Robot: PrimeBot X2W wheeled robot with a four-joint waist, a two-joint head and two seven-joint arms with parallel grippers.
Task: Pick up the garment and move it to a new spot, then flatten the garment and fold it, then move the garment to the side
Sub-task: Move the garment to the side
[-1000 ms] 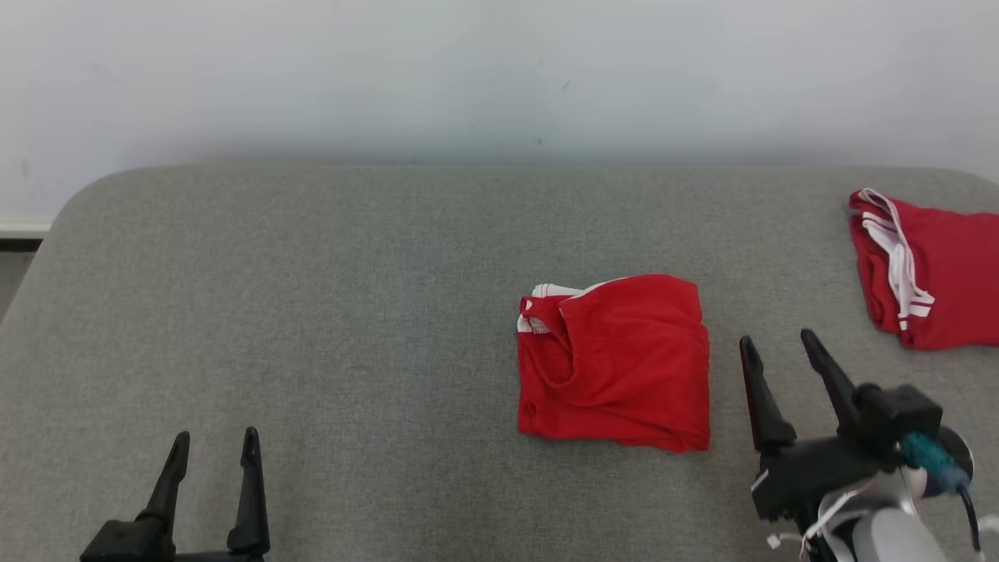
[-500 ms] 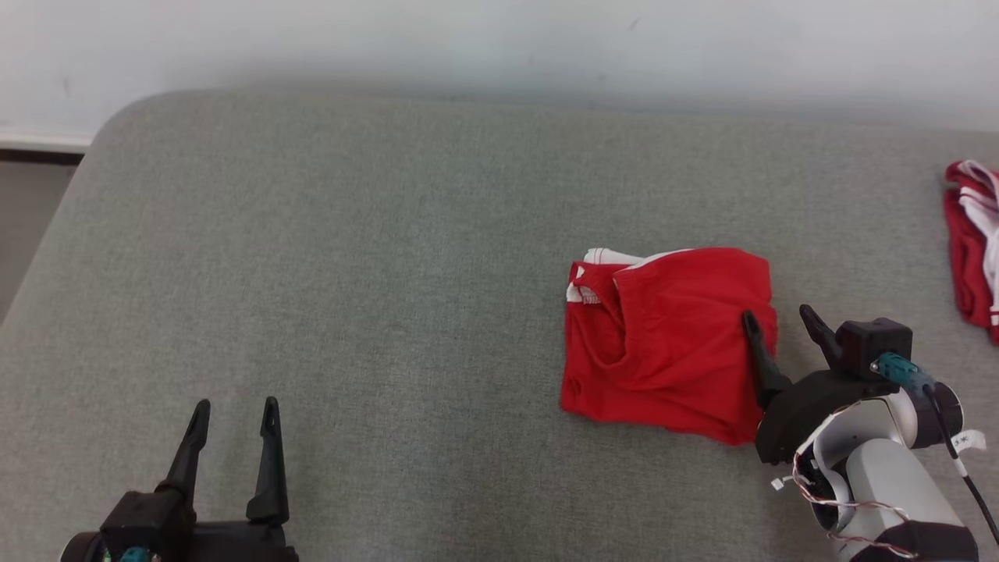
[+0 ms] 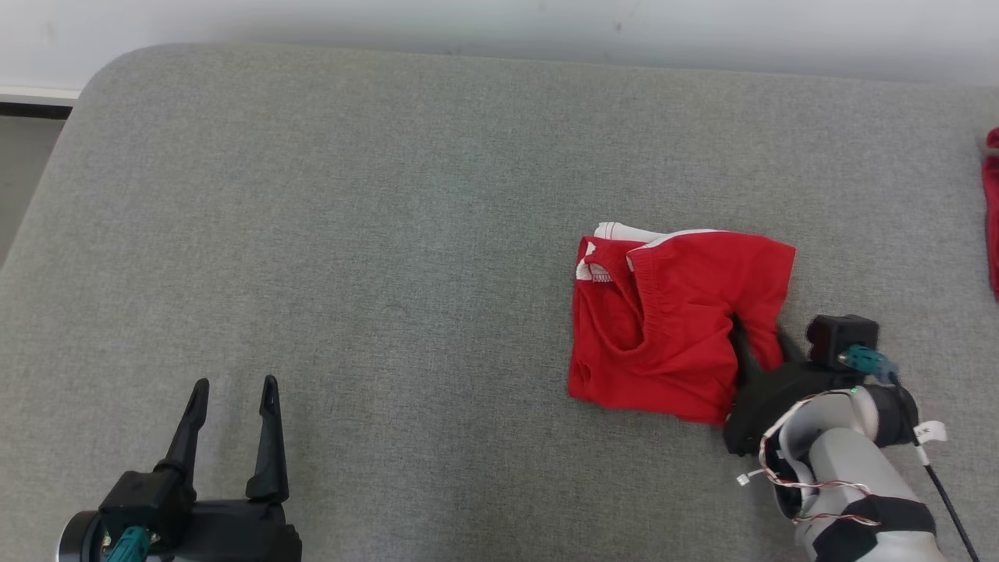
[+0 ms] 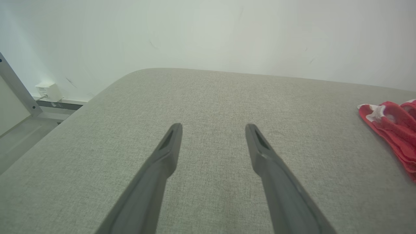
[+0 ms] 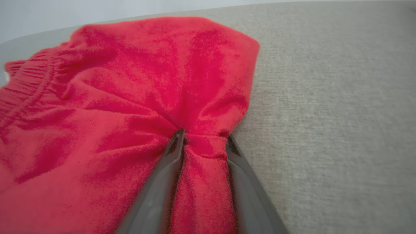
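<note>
The garment (image 3: 671, 328), red shorts with white trim, lies folded in a rough square right of the grey surface's middle. My right gripper (image 3: 755, 336) has come in at its right edge. In the right wrist view the two fingers of the right gripper (image 5: 204, 136) pinch a puckered bunch of the garment (image 5: 130, 81). My left gripper (image 3: 236, 384) stands open at the lower left, well away from the cloth. The left wrist view shows the left gripper (image 4: 213, 126) over bare fabric, with the garment (image 4: 393, 123) at the right edge.
The grey padded surface (image 3: 351, 234) has a rounded far-left corner, with floor beyond it. Another red garment (image 3: 993, 203) peeks in at the right edge. A white wall runs along the back, with a small white box (image 4: 45, 91) low on it.
The camera has tilted down and shifted. My right gripper has moved left onto the garment's right edge and closed in on a bunch of cloth. The left gripper stays open.
</note>
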